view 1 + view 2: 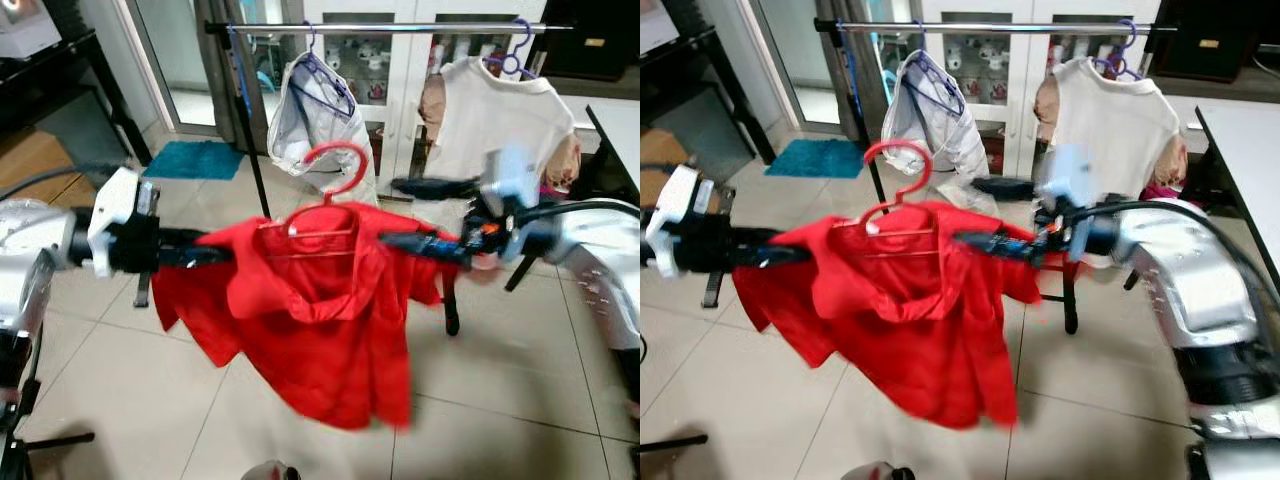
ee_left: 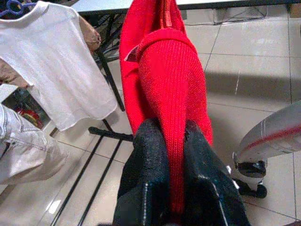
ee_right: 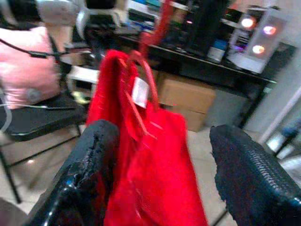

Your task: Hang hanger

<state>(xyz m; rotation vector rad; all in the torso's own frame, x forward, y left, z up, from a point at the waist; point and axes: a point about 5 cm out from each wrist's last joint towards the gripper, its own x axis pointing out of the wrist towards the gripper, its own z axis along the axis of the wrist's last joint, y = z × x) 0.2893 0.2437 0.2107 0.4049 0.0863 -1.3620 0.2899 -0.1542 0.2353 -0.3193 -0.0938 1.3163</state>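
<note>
Left gripper (image 2: pixel 174 155) pinches one shoulder of the red garment (image 1: pixel 320 320), its two black fingers (image 2: pixel 146 155) closed hard on the knit, while the right gripper (image 3: pixel 160 155) stands with its fingers spread wide at the other shoulder, the cloth between them but not clamped. The garment sits on a red hanger (image 1: pixel 335 175), held in the air between the two arms, well short of the clothes rail (image 1: pixel 400 27) behind it, the hook pointing up and free. With only one side truly gripped, I judge the unheld end could sag or swing as the arms rise, and the hanger could slide out of the neck opening. The hook could also miss the rail or snag the pale garment (image 1: pixel 310 110) or the white T-shirt (image 1: pixel 495 125) already hanging there, since the free stretch of rail between them looks narrow.
</note>
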